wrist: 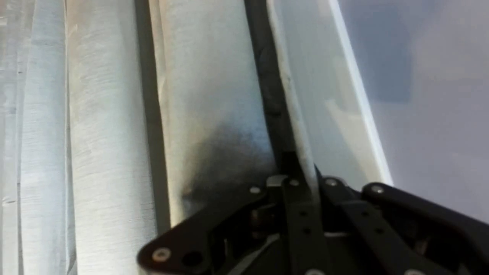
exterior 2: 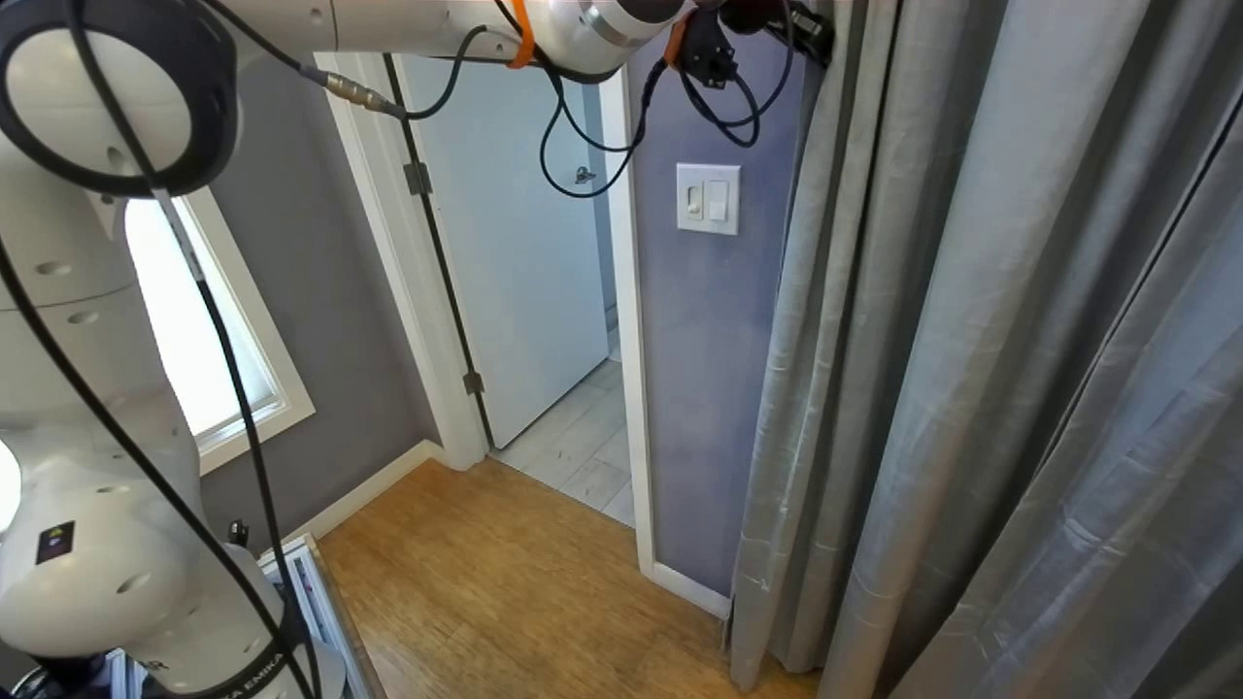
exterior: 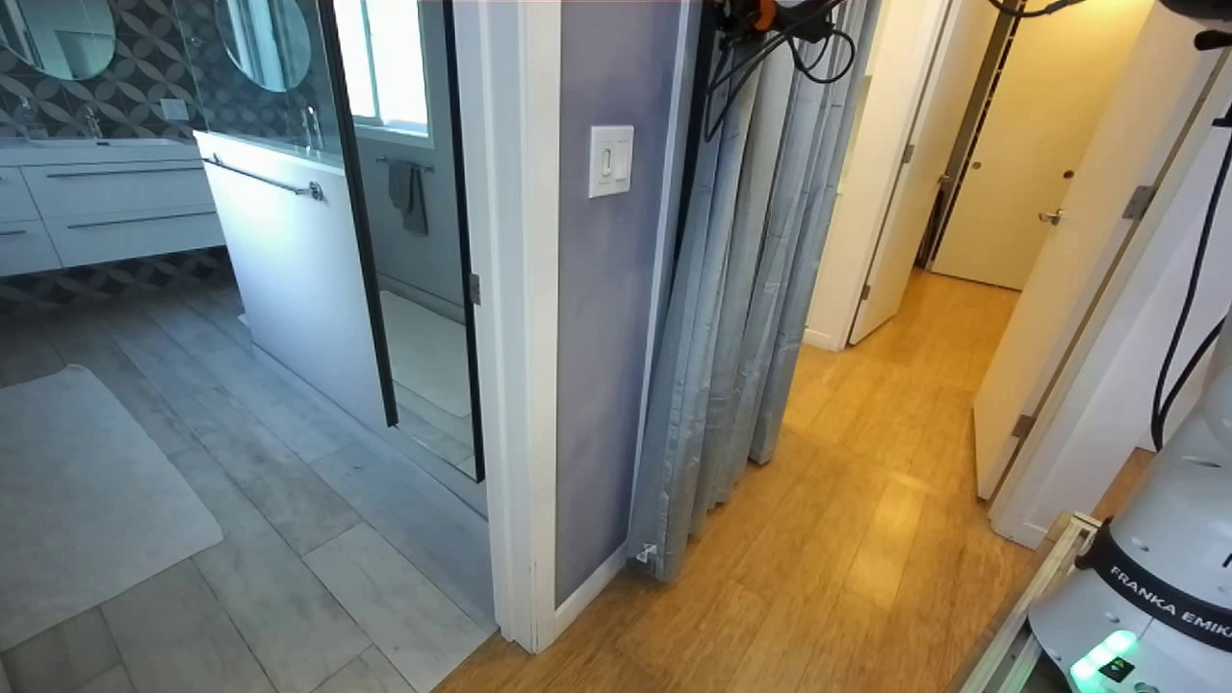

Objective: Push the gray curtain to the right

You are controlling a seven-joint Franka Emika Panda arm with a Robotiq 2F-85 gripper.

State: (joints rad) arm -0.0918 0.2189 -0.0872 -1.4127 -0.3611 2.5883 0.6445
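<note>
The gray curtain [exterior: 731, 318] hangs in vertical pleats beside the end of the lavender wall; its lower edge is close to the wood floor. It fills the right side in an exterior view [exterior 2: 971, 340] and the left and middle in the wrist view [wrist: 210, 76]. My gripper [wrist: 310, 172] has its fingers close together on both sides of the curtain's thin leading edge, which runs between them. The gripper shows in part in an exterior view [exterior 2: 811, 34], high up at the curtain's wall-side edge. Its fingertips are partly hidden by the fabric and dark in the wrist view.
The lavender wall [exterior 2: 699, 388] with a white switch plate [exterior 2: 708, 199] stands beside the curtain. Black cables [exterior 2: 621, 146] hang in loops from the arm near the gripper. An open white door [exterior: 1078, 269] stands across the hallway. A bathroom doorway frame [exterior: 525, 318] adjoins the wall.
</note>
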